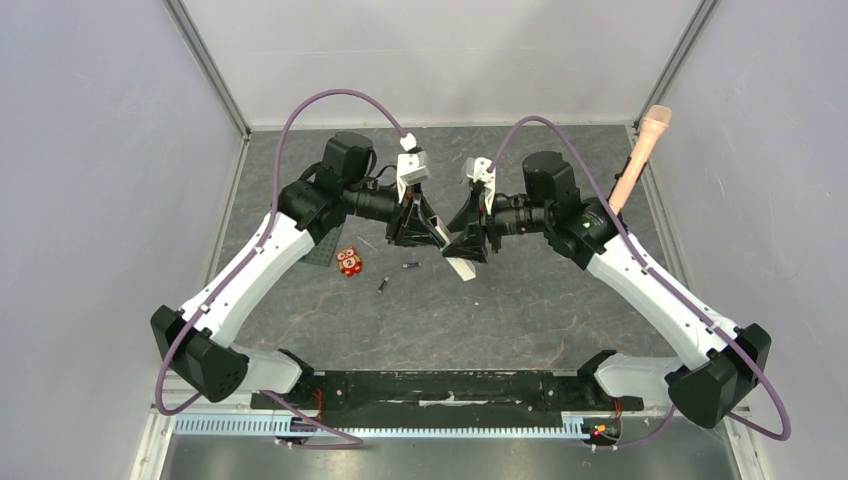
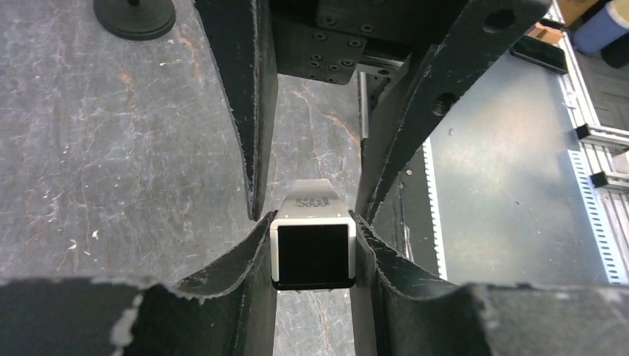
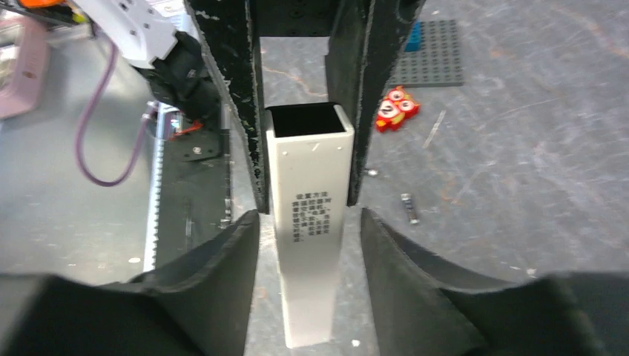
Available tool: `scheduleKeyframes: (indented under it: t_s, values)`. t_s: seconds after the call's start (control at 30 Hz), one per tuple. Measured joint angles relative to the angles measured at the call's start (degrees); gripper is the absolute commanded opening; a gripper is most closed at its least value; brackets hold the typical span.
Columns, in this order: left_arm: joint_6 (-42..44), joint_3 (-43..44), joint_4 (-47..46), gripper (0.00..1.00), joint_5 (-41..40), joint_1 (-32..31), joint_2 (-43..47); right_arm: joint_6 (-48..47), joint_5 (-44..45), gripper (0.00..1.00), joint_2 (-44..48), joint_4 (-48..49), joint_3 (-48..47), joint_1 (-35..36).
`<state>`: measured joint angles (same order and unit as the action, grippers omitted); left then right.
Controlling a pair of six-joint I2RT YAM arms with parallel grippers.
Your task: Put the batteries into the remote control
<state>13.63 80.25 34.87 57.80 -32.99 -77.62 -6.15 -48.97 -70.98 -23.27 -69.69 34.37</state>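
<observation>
The white remote control (image 3: 308, 185) is held off the table between both grippers; it also shows in the top view (image 1: 462, 268). My left gripper (image 2: 311, 252) is shut on its dark end (image 2: 311, 194). My right gripper (image 3: 308, 237) is open around the printed body, with gaps on both sides. In the top view the left gripper (image 1: 432, 238) and the right gripper (image 1: 468, 246) meet tip to tip. Two small dark batteries (image 1: 410, 265) (image 1: 383, 283) lie on the table to the left of the remote. One battery (image 3: 408, 208) shows in the right wrist view.
A red-orange owl toy (image 1: 349, 261) lies near the batteries. A grey studded plate (image 1: 320, 250) sits partly under the left arm. A pink microphone (image 1: 640, 160) stands at the back right, with its black base (image 2: 133, 15) in the left wrist view. Walls enclose the table.
</observation>
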Motion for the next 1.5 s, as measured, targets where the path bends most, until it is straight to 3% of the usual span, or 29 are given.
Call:
scheduleKeyframes:
  t_s: [0.07, 0.2, 0.4, 0.7, 1.0, 1.2, 1.5]
  values:
    - [-0.04, -0.02, -0.11, 0.02, -1.81, -0.15, 0.22, 0.83, 1.51, 0.81, 0.07, 0.55, 0.0, 0.02]
    - [-0.37, -4.35, -4.96, 0.02, -8.02, -0.26, 4.44, 5.01, 5.01, 0.93, 2.51, 5.44, 2.49, -0.09]
    - [-1.03, -11.91, -14.43, 0.02, -14.36, 0.07, 15.8, 20.04, 9.81, 0.93, 10.38, 18.88, 11.67, -0.09]
    - [-5.25, -15.28, -26.67, 0.02, -15.02, 1.46, 21.81, 55.17, 25.38, 0.94, 17.57, 44.81, 24.65, -1.99]
    - [-16.83, -15.26, -36.59, 0.02, -6.01, 7.37, 19.56, 89.68, 21.7, 0.9, 7.56, 75.19, 37.18, -4.33]
    - [-23.58, -14.29, -40.85, 0.02, -0.96, 9.44, 15.93, 94.71, 20.57, 0.81, 7.5, 81.29, 37.77, -4.33]
    - [-29.33, -14.23, -46.1, 0.02, 2.64, 9.66, 15.76, 104.65, 19.3, 0.58, 0.72, 93.46, 36.7, -4.48]
